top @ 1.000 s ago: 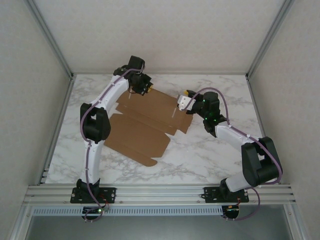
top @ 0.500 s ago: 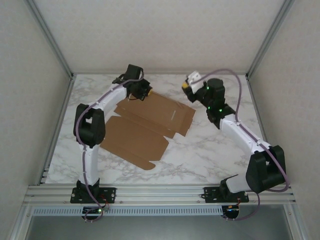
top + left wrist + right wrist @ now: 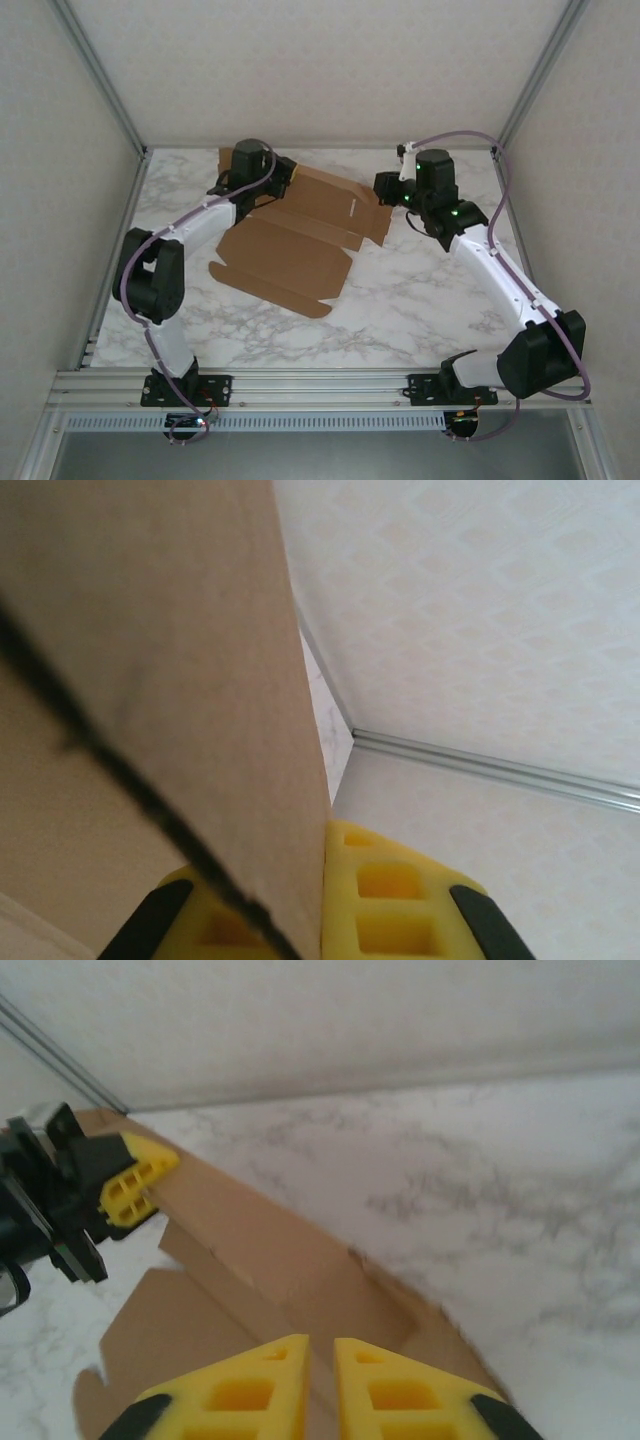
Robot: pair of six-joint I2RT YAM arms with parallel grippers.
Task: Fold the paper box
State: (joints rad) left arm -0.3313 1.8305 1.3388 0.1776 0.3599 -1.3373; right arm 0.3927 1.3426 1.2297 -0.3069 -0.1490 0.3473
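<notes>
White-walled bay, marble table [image 3: 430,300]. A brown paper box [image 3: 290,255] lies spread flat on the table's far left-centre, with its far flap tilted up. On that raised flap the left tool [image 3: 140,1185] pinches the edge, yellow pads clamped on the cardboard. Over the sheet's right end hovers the right tool [image 3: 321,1348], fingers nearly together, nothing between them.

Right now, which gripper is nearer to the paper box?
Left. The left gripper is clamped on the far flap of the paper box. The right gripper is by the box's right edge, its fingers closed on nothing.
</notes>
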